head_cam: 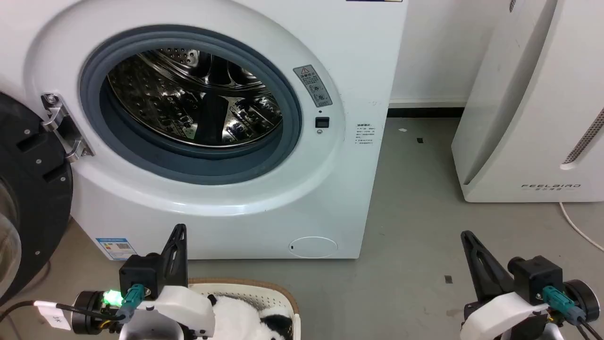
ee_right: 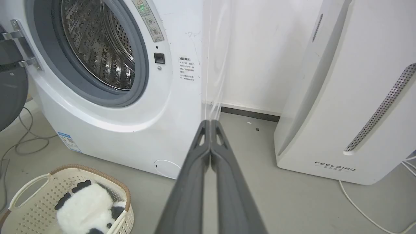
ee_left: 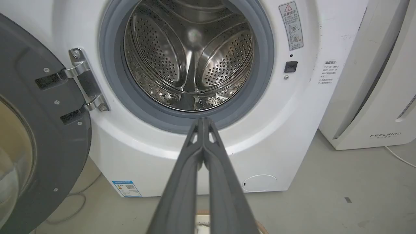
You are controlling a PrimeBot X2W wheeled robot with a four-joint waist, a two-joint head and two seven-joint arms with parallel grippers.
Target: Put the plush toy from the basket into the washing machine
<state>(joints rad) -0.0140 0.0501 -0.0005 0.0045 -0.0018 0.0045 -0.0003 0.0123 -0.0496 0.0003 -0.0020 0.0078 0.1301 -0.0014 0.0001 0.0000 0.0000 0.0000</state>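
Two end effectors, left (ee_left: 203,121) and right (ee_right: 210,122), are each pressed together and empty. One plush toy (ee_right: 85,208) lies in the one basket (ee_right: 35,201) on the floor at near left, just below the left end effector. Beyond stands one washing machine (head_cam: 236,226) with its door (head_cam: 28,189) open, and one white appliance (head_cam: 519,118) at far right. The likely best move is to spread the left end effector, descend, pinch the panda's torso and lift it clear of the rim.

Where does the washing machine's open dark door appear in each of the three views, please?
Head view: door at the left edge, middle to bottom.
Left wrist view: door across the left side.
Right wrist view: door at the upper left edge.
Shared landmark: the steel hinge joining door and washing machine.
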